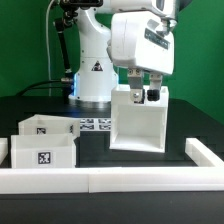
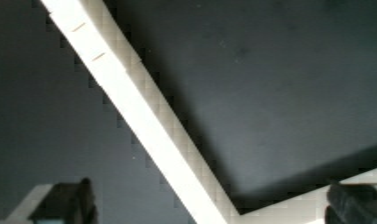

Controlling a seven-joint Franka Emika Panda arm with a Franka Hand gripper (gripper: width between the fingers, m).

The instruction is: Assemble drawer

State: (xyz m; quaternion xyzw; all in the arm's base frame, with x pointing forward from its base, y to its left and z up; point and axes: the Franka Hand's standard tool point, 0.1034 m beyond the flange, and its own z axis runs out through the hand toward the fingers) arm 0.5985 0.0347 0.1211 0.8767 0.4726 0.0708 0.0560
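A tall white open-fronted drawer case (image 1: 138, 128) stands right of the middle of the black table. My gripper (image 1: 141, 93) hangs in front of it, with its dark fingers (image 1: 152, 95) at the level of the case's top. In the wrist view a low white rail runs diagonally between the two fingertips. The gripper (image 2: 211, 208) is open wide; the rail lies well below the fingers and neither finger (image 2: 64, 204) touches it. Two smaller white drawer pieces with black marker tags, one (image 1: 45, 127) behind the other (image 1: 40, 153), sit at the exterior view's left.
The marker board (image 1: 95, 123) lies flat in front of the robot base (image 1: 92, 85). A low white rail (image 1: 110, 179) runs along the table's front and another (image 1: 205, 154) up the exterior view's right side.
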